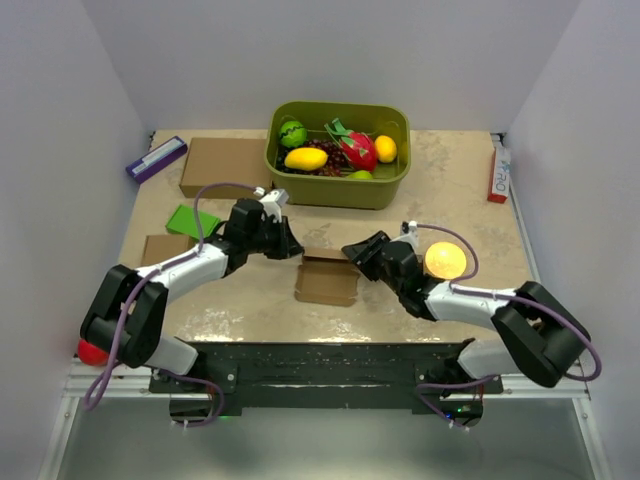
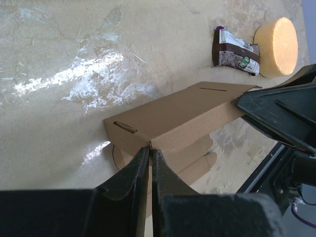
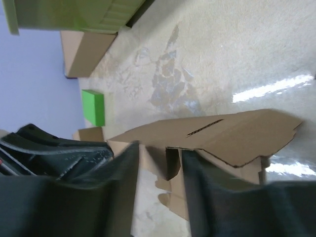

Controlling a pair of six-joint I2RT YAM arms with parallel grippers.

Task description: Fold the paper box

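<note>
With our left gripper [image 2: 150,149] pinching the paper box [image 2: 182,116] and our right gripper [image 3: 159,150] parted astride its end, we risk crumpling it by pulling unevenly.

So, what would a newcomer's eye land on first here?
The plain brown thin cardboard paper box sits half folded at mid-table with both arms on it: the left gripper pinched shut on one edge, the right gripper open astride the opposite side. Behind it stands an olive-green plastic bin of bright toy fruit.
</note>
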